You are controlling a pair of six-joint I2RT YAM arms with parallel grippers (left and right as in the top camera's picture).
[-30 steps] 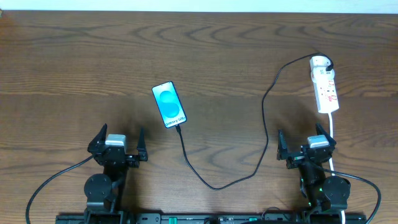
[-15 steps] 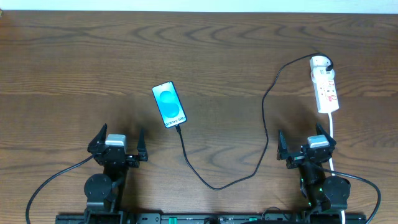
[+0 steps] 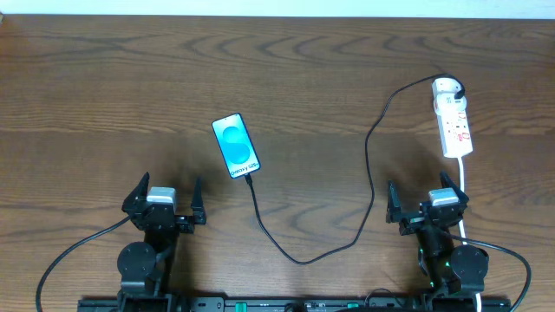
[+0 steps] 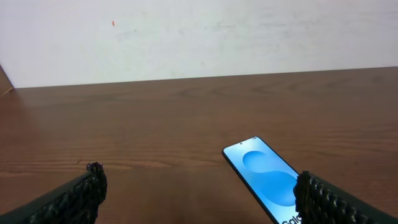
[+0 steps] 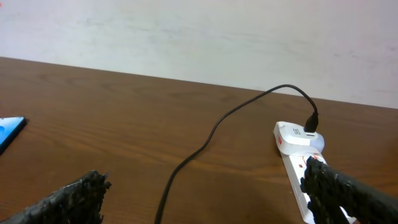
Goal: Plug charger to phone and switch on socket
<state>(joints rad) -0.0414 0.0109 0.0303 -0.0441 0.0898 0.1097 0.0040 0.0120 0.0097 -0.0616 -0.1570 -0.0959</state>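
Blue-screened phone (image 3: 236, 146), black charger (image 3: 368, 165), white socket (image 3: 453, 119), brown woodgrain table (image 3: 104, 95).

A dark wooden table (image 3: 104, 78) carries a phone (image 3: 236, 146), face up left of centre, its screen lit blue. A thin black charger (image 3: 367, 169) loops from the phone's lower end to a white socket (image 3: 453, 121) at upper right, whose white cord (image 3: 461, 178) trails down the frame.

Matte black throughout, from round joint housings (image 3: 139, 258) up to the left gripper (image 3: 170, 186) and right gripper (image 3: 420, 186), each backed by a pale grey block (image 3: 161, 196). Rough and pebbled on the finger pads (image 4: 71, 198). Trailed at both bases by thin black cables (image 3: 87, 237).
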